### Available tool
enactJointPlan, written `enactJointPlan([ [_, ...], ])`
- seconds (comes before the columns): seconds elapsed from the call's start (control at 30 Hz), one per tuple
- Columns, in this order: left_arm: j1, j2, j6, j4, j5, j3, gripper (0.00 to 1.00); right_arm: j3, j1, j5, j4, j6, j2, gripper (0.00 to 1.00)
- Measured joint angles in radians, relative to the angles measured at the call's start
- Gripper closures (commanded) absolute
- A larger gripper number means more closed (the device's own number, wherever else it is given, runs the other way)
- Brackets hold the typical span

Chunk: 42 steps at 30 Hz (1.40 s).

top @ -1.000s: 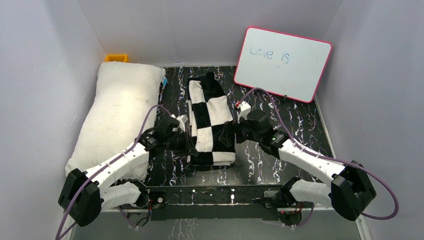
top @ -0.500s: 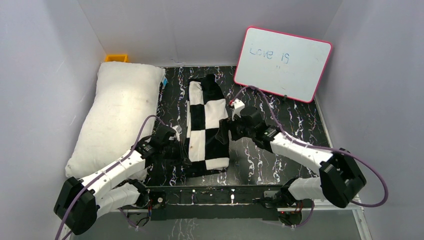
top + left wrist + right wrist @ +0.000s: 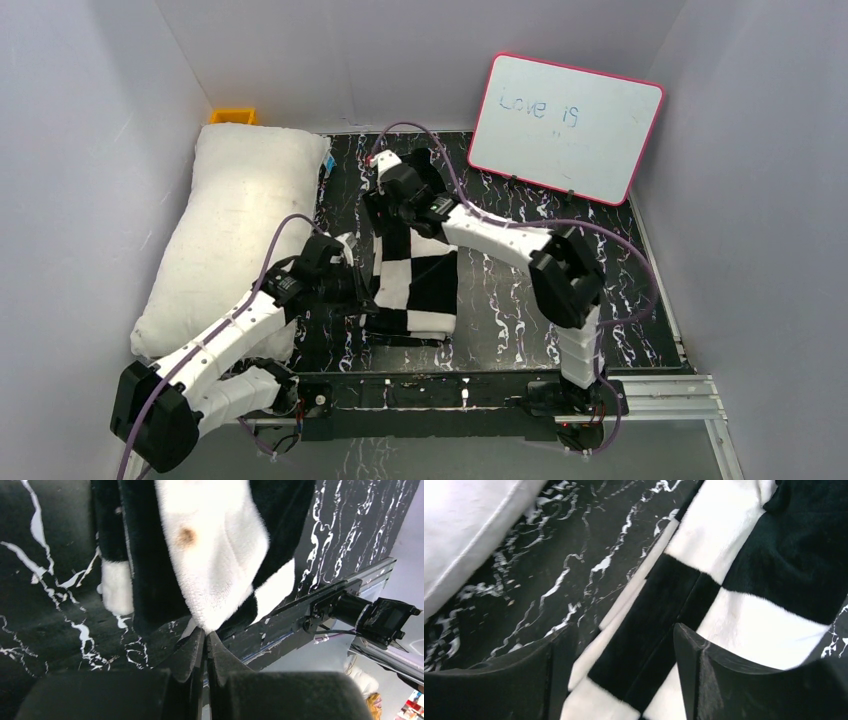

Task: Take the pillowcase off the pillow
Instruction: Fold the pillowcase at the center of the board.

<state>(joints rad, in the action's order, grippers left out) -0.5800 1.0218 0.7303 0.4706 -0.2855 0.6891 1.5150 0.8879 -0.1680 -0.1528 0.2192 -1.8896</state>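
Pillowcase (image 3: pixel 425 285) off pillow (image 3: pixel 240 220); left end effector (image 3: pixel 205 633) pinches its edge, right end effector (image 3: pixel 620 631) open above.

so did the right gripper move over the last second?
Yes. The right gripper swung left and away from the bases, from the pillowcase's right edge to its far end, left of the whiteboard.

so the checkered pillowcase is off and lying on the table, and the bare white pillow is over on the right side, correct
No, the pillow lies on the left side, against the left wall, not the right; the top external view shows it. The rest holds: the checkered pillowcase is off it and lying on the table.
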Motion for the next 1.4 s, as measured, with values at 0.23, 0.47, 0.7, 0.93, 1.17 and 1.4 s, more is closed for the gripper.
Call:
enactJointPlan([
  [0.23, 0.028, -0.047, -0.001, 0.009, -0.016, -0.069, 1.00, 0.219, 0.001, -0.096, -0.153, -0.018, -0.254, 0.32],
  [0.47, 0.035, -0.048, -0.001, -0.010, -0.043, -0.099, 1.00, 0.256, 0.001, -0.160, -0.209, -0.028, -0.332, 0.56],
  [0.7, 0.041, -0.048, -0.002, -0.023, -0.055, -0.108, 1.00, 0.297, 0.005, -0.182, -0.219, -0.043, -0.340, 1.00],
  [0.93, 0.054, -0.042, -0.041, 0.026, -0.032, -0.051, 1.00, 0.338, 0.005, -0.186, -0.239, -0.048, -0.340, 1.00],
  [1.17, 0.090, -0.047, -0.083, 0.073, 0.041, 0.005, 1.00, 0.480, 0.005, -0.180, -0.249, -0.058, -0.342, 1.00],
  [1.4, 0.100, 0.109, -0.043, 0.113, 0.179, 0.004, 1.00, 0.536, 0.005, -0.123, -0.241, -0.034, -0.389, 0.60],
])
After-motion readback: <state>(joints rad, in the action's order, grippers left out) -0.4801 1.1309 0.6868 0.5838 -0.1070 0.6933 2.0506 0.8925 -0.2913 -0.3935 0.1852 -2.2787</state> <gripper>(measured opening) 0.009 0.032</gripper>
